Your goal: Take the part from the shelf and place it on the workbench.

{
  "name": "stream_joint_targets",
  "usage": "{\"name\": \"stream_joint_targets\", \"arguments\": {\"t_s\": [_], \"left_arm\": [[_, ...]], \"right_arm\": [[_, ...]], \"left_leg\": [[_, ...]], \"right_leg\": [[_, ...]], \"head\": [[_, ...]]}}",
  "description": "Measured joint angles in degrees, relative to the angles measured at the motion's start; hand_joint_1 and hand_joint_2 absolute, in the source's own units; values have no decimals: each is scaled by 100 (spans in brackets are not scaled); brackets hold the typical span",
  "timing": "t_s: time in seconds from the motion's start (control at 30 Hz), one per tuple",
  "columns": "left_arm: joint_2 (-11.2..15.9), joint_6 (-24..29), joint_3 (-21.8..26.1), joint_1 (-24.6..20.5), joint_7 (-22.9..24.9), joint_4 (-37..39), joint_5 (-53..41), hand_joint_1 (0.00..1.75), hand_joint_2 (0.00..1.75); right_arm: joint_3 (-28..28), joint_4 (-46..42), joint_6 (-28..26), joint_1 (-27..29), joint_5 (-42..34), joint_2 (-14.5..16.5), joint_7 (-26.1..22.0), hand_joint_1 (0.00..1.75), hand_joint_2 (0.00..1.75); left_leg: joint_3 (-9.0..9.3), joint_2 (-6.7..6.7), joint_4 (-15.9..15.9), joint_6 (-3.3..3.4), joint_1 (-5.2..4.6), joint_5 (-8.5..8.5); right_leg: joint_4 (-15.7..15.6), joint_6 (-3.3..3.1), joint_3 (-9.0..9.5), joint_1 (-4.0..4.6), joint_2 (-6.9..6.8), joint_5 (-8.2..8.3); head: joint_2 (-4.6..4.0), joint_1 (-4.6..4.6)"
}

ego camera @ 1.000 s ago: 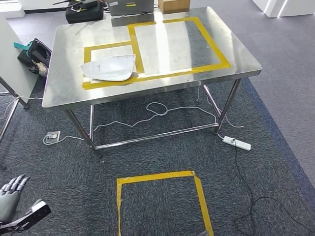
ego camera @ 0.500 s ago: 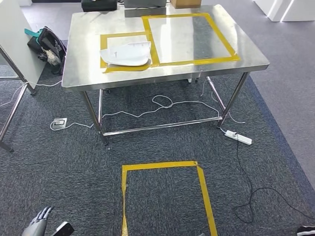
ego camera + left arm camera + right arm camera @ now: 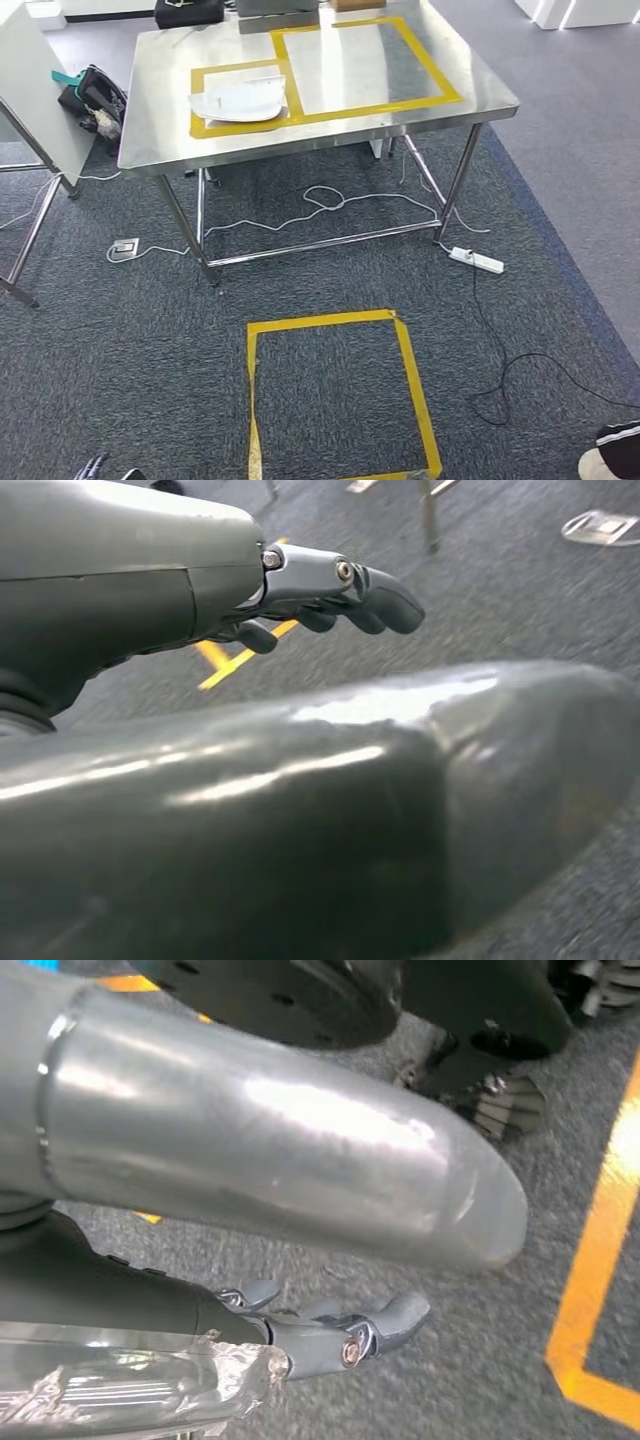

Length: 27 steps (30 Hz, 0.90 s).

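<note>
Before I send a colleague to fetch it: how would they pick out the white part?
Find the steel workbench with yellow tape outlines on top. The white part lies in the smaller taped rectangle, beside the larger one. It is the one pale, curved shell on that bench.

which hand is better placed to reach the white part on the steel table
Left, likely: the white part sits toward the left of the steel table, on the left hand's side; the right hand is empty too.

Whole head view shifts: camera moves, things don't. Workbench w/ white part now sits higher, toward 12 o'clock. Left hand drops to 7 o'clock edge. Shoe enters at 4 o'clock.
</note>
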Motion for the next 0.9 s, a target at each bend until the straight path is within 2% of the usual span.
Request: {"name": "stream_joint_targets", "arguments": {"t_s": [0.03,0.07,0.1,0.13,0.17,0.2,0.23,0.27,0.33,0.4,0.47,0.5,0.53,0.57,0.6,0.63,0.7,0.73,0.77,0.83,0.87,0.9], "left_arm": [[-3,-17,16,3,19,30,9,0,0],[-5,-37,28,6,51,59,10,0,0],[-7,-59,43,8,98,85,6,0,0],[-9,-76,63,8,151,104,1,0,0],[-13,-94,84,2,205,118,-8,0,0],[-17,-110,103,-9,259,129,-20,0,0],[-24,-126,119,-19,323,142,-38,0,0],[-34,-149,127,-22,400,156,-64,0,0],[-61,-205,131,-1,596,200,-134,0,0],[-92,-262,131,24,779,243,-196,0,0],[-129,-325,131,20,931,268,-223,0,0],[-149,-365,131,15,1005,279,-225,0,0],[-173,-410,131,16,1079,291,-222,0,0],[-194,-452,132,22,1146,303,-217,0,0],[-215,-493,134,30,1202,317,-207,0,0],[-234,-533,138,34,1253,327,-188,0,0],[-269,-615,148,26,1357,342,-131,0,0],[-280,-658,156,16,1413,345,-94,0,0],[-289,-703,171,13,1472,347,-59,0,0],[-305,-800,222,30,1602,356,12,0,0],[-316,-862,255,46,1690,365,46,0,0],[-331,-925,284,59,1783,374,76,0,0]], "right_arm": [[-1,0,-12,10,14,0,3,0,0],[-2,0,-28,21,37,0,6,0,0],[-2,0,-53,31,72,0,10,0,0],[-1,0,-78,40,106,1,13,0,0],[0,0,-103,47,137,1,14,0,0],[2,0,-129,53,165,1,14,0,0],[4,0,-150,58,186,1,13,0,0],[7,0,-168,59,208,0,11,0,0],[18,0,-203,51,256,-1,3,0,0],[32,0,-227,47,297,-2,-3,0,0],[47,0,-249,60,327,-2,-5,0,0],[55,0,-260,70,339,-2,-5,0,0],[63,0,-271,80,352,-2,-4,0,0],[69,0,-282,87,362,-2,-3,0,0],[72,0,-292,92,370,-2,-2,0,0],[73,0,-302,94,376,-2,-2,0,0],[74,0,-321,94,381,-2,-2,0,0],[75,0,-329,94,379,-2,-2,0,0],[75,0,-336,94,374,-2,-2,0,0],[75,0,-342,93,359,-3,0,0,0],[75,1,-342,90,349,0,0,0,0],[74,1,-340,88,341,2,0,0,0]], "left_leg": [[-61,0,282,-16,2,-100],[-29,1,375,-25,6,-88],[116,8,236,-30,11,20],[355,41,-93,-30,16,179],[621,134,-496,-29,11,302],[833,224,-840,-6,-6,389],[961,298,-1075,31,-20,411],[999,330,-1183,82,-37,390],[960,237,-1229,196,-34,380],[924,139,-1240,278,-18,411],[885,38,-1243,339,-11,444],[864,-21,-1242,361,-15,459],[847,-83,-1240,372,-18,471],[838,-146,-1239,376,-21,482],[836,-213,-1238,371,-22,491],[837,-282,-1237,361,-21,501],[824,-422,-1228,324,-24,525],[802,-481,-1219,298,-25,543],[771,-537,-1215,268,-23,564],[706,-647,-1225,189,-8,621],[681,-645,-1223,154,-2,631],[651,-576,-1193,121,-8,608]], "right_leg": [[4,0,-47,1,-19,34],[10,4,-76,0,-47,62],[21,12,-94,-1,-84,83],[35,22,-102,-3,-121,95],[52,40,-111,5,-164,97],[75,61,-142,20,-212,94],[97,85,-154,41,-265,85],[113,111,-163,61,-319,78],[139,166,-162,70,-399,57],[342,234,-261,54,-268,-100],[1002,287,-554,35,-50,-466],[1412,297,-741,28,2,-642],[1725,302,-889,22,23,-735],[1841,300,-951,19,33,-717],[1722,291,-903,15,46,-584],[1390,276,-752,9,91,-368],[577,242,-381,-18,326,-21],[308,230,-267,-31,433,52],[185,219,-219,-34,493,56],[166,181,-216,-24,422,66],[158,150,-214,-29,362,90],[145,120,-214,-40,306,117]], "head": [[0,0],[0,-3],[0,-4],[0,-4],[0,-9],[0,-11],[0,-6],[0,1],[0,20],[0,34],[0,49],[0,49],[0,48],[0,49],[0,48],[0,49],[0,47],[0,44],[0,43],[0,42],[0,45],[0,36]]}}
